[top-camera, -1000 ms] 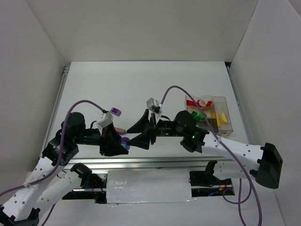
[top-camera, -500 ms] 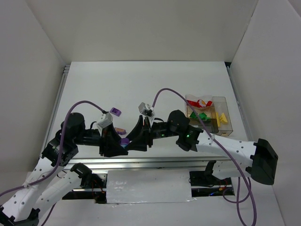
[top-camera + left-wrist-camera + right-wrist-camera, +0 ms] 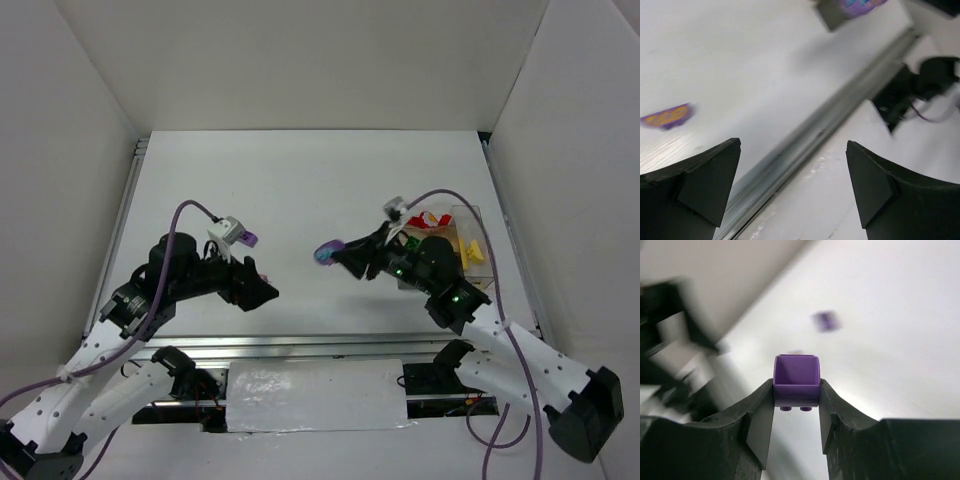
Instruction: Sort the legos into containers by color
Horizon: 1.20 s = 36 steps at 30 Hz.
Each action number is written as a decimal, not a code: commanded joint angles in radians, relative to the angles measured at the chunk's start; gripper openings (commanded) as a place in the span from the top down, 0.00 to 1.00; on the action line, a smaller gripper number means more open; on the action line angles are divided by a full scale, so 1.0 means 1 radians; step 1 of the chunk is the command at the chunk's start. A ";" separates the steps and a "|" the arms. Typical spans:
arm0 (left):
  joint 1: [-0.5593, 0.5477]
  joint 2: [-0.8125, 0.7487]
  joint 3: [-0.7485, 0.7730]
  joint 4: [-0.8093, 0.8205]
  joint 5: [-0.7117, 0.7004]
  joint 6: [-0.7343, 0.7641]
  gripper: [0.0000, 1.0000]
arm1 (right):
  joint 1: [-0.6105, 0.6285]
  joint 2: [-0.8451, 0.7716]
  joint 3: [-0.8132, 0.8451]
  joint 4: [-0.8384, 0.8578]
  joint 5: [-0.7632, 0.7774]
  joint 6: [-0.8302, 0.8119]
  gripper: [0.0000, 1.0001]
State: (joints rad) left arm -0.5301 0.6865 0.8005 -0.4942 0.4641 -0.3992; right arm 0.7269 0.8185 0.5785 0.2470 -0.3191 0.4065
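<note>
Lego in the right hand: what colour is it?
Purple. The lego shows best in the right wrist view, pinched in the right hand.

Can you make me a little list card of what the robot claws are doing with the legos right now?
right claw: shut on a purple brick, lifted off the table
left claw: open, holding nothing
containers: at the right, with red bricks and yellow bricks inside
loose on table: two pieces near the left claw
</note>
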 commanded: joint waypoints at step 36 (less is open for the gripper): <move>0.051 0.392 -0.032 0.031 -0.686 -0.317 0.04 | -0.517 -0.038 0.049 -0.629 0.522 0.187 0.00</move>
State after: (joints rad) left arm -0.4805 1.0527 0.7609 -0.5449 -0.1867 -0.6907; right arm 0.2131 0.8501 0.5835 -0.3820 0.2470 0.6067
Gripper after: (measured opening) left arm 0.968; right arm 0.994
